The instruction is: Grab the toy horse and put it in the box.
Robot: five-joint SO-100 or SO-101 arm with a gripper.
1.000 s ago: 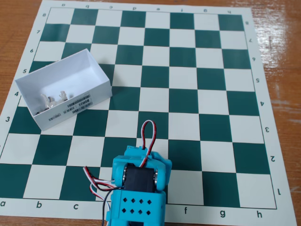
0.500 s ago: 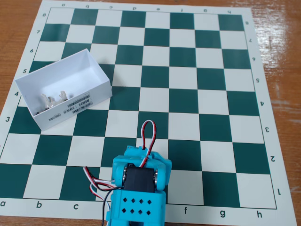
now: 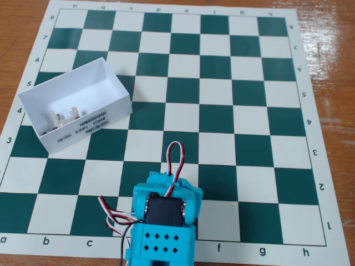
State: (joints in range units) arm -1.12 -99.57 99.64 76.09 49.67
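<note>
Horse (image 3: pixel 62 118) lies inside the box (image 3: pixel 113 88), down on its floor near the left end, pale against the white bottom with its legs pointing up; finer detail is too small to make out. The white open-top box sits at an angle on the left side of the green-and-white chessboard mat (image 3: pixel 244 111), its labelled long wall facing the near edge. The mat covers a wooden table (image 3: pixel 333 33). The blue arm (image 3: pixel 163 219) is folded at the near edge of the mat, right of the box and well apart from it, with red, white and black wires (image 3: pixel 175 152) looping above it. The gripper's fingers are hidden under the arm's body, so I cannot tell whether they are spread or closed.
</note>
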